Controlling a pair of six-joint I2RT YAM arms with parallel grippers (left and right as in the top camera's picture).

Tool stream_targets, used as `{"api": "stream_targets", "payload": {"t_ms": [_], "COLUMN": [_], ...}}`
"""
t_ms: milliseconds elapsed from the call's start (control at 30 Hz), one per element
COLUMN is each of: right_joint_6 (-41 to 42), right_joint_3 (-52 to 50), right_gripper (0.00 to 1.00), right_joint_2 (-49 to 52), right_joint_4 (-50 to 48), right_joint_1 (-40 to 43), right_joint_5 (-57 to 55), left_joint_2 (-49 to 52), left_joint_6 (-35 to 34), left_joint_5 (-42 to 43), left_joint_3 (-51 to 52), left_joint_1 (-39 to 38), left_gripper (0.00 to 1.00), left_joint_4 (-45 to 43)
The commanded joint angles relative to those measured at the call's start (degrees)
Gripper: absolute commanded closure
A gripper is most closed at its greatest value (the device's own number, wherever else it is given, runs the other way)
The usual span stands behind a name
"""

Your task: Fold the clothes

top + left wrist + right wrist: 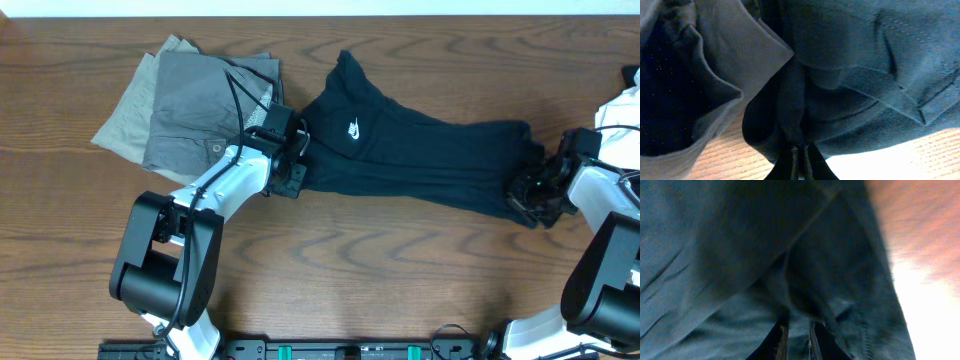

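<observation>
Wood table (pixel 380 250) — 3 garments (pixel 420 150)

White-shelled left arm (pixel 215 182) and right arm (pixel 600 190), bulky black cylindrical joints (pixel 150 262), thin black cables (pixel 233 100); slim dark left pincer (pixel 800 159).

three garments (pixel 420 150) (pixel 195 110) (pixel 125 115), two arms (pixel 215 185) (pixel 600 190), one table (pixel 350 250)

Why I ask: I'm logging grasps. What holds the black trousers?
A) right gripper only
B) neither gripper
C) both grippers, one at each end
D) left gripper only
C: the left gripper pinches the black trousers at the logo end and the right gripper pinches the far end, with dark fabric between the fingers in both wrist views.
</observation>
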State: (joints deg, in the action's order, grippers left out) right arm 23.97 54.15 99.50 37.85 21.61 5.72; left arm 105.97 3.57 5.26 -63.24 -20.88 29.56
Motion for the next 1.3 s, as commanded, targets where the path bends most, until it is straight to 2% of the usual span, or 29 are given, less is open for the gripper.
{"api": "stream_targets", "payload": {"t_ms": [0, 233, 400, 533, 600, 733, 767, 867, 1033, 1133, 1267], "right_joint_6": [1.3, 0.8, -2.8, -2.9, -3.3, -3.3, -3.3, -3.5, -6.2, -8.1, -8.4], "right_joint_3": [0.3, 1.2, 3.8, 5.4, 6.2, 9.1, 10.0, 12.0, 13.0, 12.9, 12.9], "right_gripper": [0.86, 0.85, 0.84, 0.85, 0.84, 0.83, 0.83, 0.82, 0.8, 0.77, 0.76], "right_joint_2": [-0.1, -0.1, -0.2, -0.2, -0.2, -0.3, -0.4, -1.2, -2.1, -2.1, -2.1], "right_joint_4": [0.1, -2.0, -1.8, -1.7, -1.6, -1.5, -1.3, -0.5, -1.3, -0.8, -0.4], "right_joint_1": [2.4, 6.1, 6.9, 6.9, 6.9, 7.0, 7.0, 7.0, 6.5, 5.4, 3.3], "right_joint_5": [-12.3, -14.7, -13.9, -8.3, -5.1, 1.0, 2.7, 8.4, 18.6, 20.2, 20.2], "left_joint_2": [-0.9, -0.9, -0.9, -1.3, -2.1, -5.3, -6.4, -10.6, -16.3, -16.2, -12.8], "left_joint_6": [-0.9, -1.0, -2.9, -2.8, -2.8, -2.9, -2.9, -3.1, -3.9, -3.9, -3.9], "left_joint_5": [0.3, 0.3, -0.3, -0.3, -0.3, -0.2, 0.2, 2.4, 7.8, 11.3, 13.2], "left_joint_3": [0.5, 0.5, 0.5, 0.5, 0.5, -0.7, -1.1, -2.0, -2.0, -2.0, -2.0], "left_joint_1": [0.0, 0.0, 0.5, 0.7, 0.7, 0.7, 0.7, 0.7, 0.7, 0.7, 0.6], "left_gripper": [0.94, 0.94, 0.94, 0.94, 0.84, 0.43, 0.38, 0.37, 0.34, 0.47, 0.49], "left_joint_4": [-0.1, -0.1, 0.0, 0.2, 0.6, 4.0, 5.0, 7.1, 5.3, 2.6, 2.4]}}
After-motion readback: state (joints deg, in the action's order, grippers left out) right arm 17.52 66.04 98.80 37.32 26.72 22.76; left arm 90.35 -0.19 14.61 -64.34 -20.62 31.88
